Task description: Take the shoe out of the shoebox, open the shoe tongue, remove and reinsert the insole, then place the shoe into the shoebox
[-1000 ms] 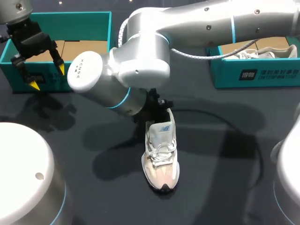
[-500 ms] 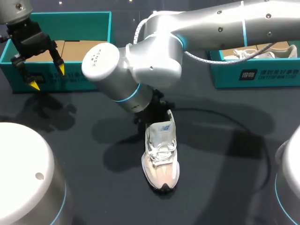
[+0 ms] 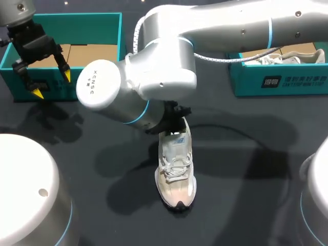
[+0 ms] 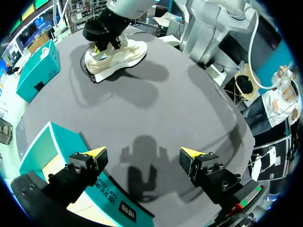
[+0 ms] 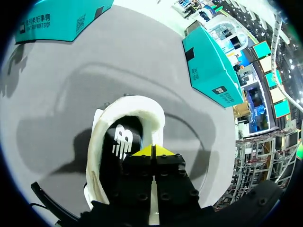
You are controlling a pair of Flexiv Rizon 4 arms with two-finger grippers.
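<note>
A white shoe (image 3: pixel 176 171) with a pinkish toe stands on the dark table, toe toward the near edge. My right arm reaches in over it, and its wrist hides the right gripper (image 3: pixel 172 123) at the shoe's heel end. In the right wrist view the right gripper (image 5: pixel 152 150) is shut, its yellow tips together just above the shoe's opening (image 5: pixel 124 142), where the dark insole with a white logo shows. I see nothing between the tips. My left gripper (image 3: pixel 51 85) hangs open over the front wall of the left teal shoebox (image 3: pixel 87 28), far from the shoe (image 4: pixel 116 53).
A second teal shoebox (image 3: pixel 279 79) at the back right holds another white shoe (image 3: pixel 279 57). The right arm's bulky elbow (image 3: pixel 133 87) hangs over the table's middle. The shadow of the right arm's white cable (image 3: pixel 241 134) loops on the table right of the shoe.
The right arm's elbow swung right, then back left, while its gripper stayed at the shoe's heel end. The shoe and the left arm kept still.
</note>
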